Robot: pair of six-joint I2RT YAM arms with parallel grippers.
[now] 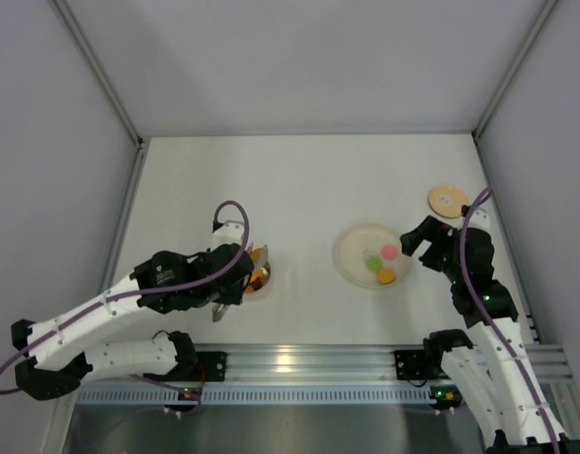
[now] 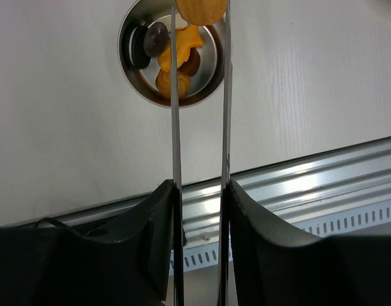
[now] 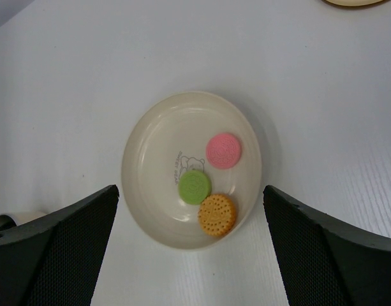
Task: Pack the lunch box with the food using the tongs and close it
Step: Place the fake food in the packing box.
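The left hand (image 2: 200,191) is closed on the tongs (image 2: 177,127). Its two dark fingers (image 2: 154,223) press the thin metal arms from both sides, and the arms run almost parallel away from the hand. Between the tips of the tongs sits a round orange biscuit (image 2: 200,9), pinched at its two sides. In the left wrist view this biscuit shows over the rim of the lunch box (image 2: 127,76); how high above it the biscuit is cannot be told.

The lunch box is open. It is a shiny steel pot that stands on the left part of the bench (image 1: 299,180), near the metal rail (image 1: 318,359) at the near edge. Inside the pot lie some pieces of food: black discs (image 2: 155,38) against the wall, orange pieces (image 2: 182,44) in the middle and a brown piece (image 2: 193,64) beside them. In the top view the left hand covers a large part of the pot.

The right hand (image 1: 417,244) is open wide and holds nothing. It hangs just at the right side of the plate (image 3: 134,146), which stands on the bench to the right of the middle, well apart from the lunch box. On the plate lie three round biscuits close together: a pink biscuit (image 3: 223,150), a green biscuit (image 3: 194,186) and a dotted orange biscuit (image 3: 216,214), the green one just beside the dotted one. The wooden lid (image 1: 448,200) lies flat at the far right of the bench, farther away than the right hand and apart from the plate.
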